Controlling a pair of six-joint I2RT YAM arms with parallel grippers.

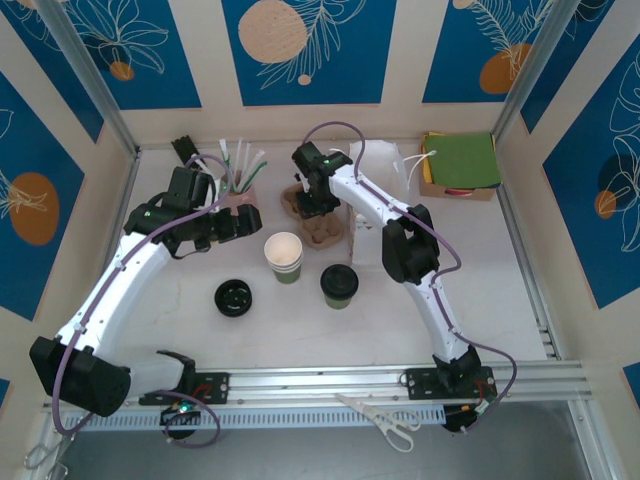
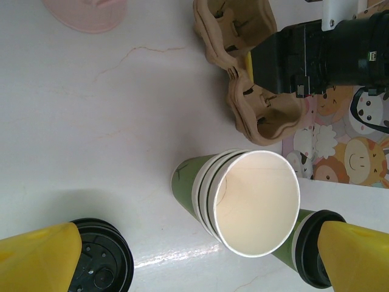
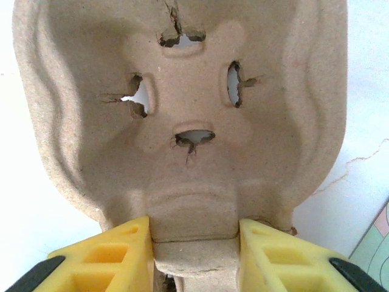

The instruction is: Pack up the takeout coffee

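Note:
The takeout coffee (image 1: 339,285), a dark green cup with a black lid, stands upright at the table's middle; its lid edge (image 2: 309,248) shows beside my left gripper's right finger. A brown cardboard cup carrier (image 1: 322,232) lies behind it. My right gripper (image 1: 316,208) is down on the carrier (image 3: 182,91), and its yellow fingers (image 3: 115,249) press both sides of the middle ridge. My left gripper (image 1: 238,222) hovers open left of the carrier, above a stack of lidless green cups (image 2: 255,201), holding nothing.
A lone black lid (image 1: 233,297) lies left of the cup stack (image 1: 284,257). A pink holder with straws (image 1: 240,190) and a white bag (image 1: 385,165) stand at the back, a box of green papers (image 1: 460,165) far right. Scissors (image 1: 385,420) rest on the front rail.

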